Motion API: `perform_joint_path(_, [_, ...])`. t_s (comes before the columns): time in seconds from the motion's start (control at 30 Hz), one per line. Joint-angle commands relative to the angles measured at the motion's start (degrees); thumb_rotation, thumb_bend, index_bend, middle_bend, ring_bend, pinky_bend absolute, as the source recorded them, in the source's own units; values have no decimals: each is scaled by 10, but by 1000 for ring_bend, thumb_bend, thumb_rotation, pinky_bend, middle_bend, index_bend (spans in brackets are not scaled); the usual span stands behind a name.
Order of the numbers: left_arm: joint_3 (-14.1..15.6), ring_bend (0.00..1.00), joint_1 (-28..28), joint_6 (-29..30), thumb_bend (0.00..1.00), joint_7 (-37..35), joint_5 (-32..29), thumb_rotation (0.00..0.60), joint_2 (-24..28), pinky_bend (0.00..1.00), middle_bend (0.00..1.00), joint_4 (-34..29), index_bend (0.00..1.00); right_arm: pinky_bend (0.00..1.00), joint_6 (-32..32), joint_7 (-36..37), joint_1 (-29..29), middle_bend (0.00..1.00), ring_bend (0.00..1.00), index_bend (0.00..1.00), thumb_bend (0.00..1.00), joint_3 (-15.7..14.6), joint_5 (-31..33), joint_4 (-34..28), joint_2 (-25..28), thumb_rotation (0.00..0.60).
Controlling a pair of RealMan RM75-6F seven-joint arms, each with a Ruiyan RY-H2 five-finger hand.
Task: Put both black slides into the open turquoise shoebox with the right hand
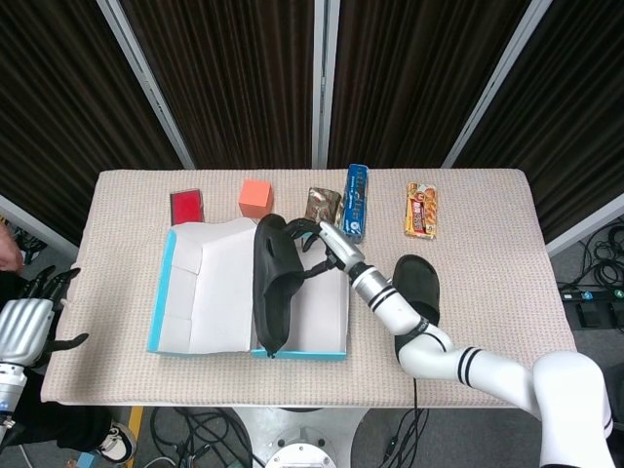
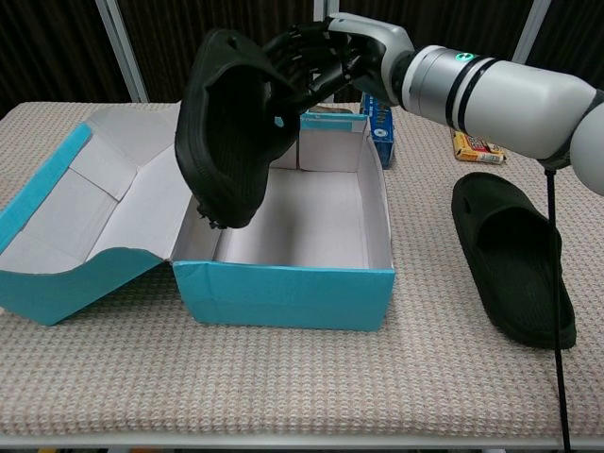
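Your right hand (image 2: 316,61) grips one black rubber slide (image 2: 226,137) by its strap – held tilted, heel down, over the left side of the open turquoise cardboard shoebox (image 2: 283,278), near the raised lid. The second black slide (image 2: 514,260) lies flat on the beige woven table cover (image 2: 283,387), right of the box, apart from it. Left hand (image 1: 29,322) at the table's left edge – fingers spread, holding nothing

Head view looks down from above; chest view faces the shoebox (image 2: 283,274) close and low.
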Motion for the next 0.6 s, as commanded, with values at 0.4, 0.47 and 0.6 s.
perform_joint_path(0.4, [1,41,-3,-3,0,-18,6,600,-6,175,155,22,96,440,-10,66,51,559,355,606,26,-11,-66,114,-71,600])
perform_joint_path(0.47, [1,41,-4,-3,0,-23,7,600,-7,175,155,26,96,440,-8,68,54,558,355,606,26,-13,-68,124,-77,600])
perform_joint_path(0.6, [2,41,-4,-3,0,-31,9,600,-9,176,155,32,96,440,-2,66,57,559,355,606,26,-16,-72,142,-86,600])
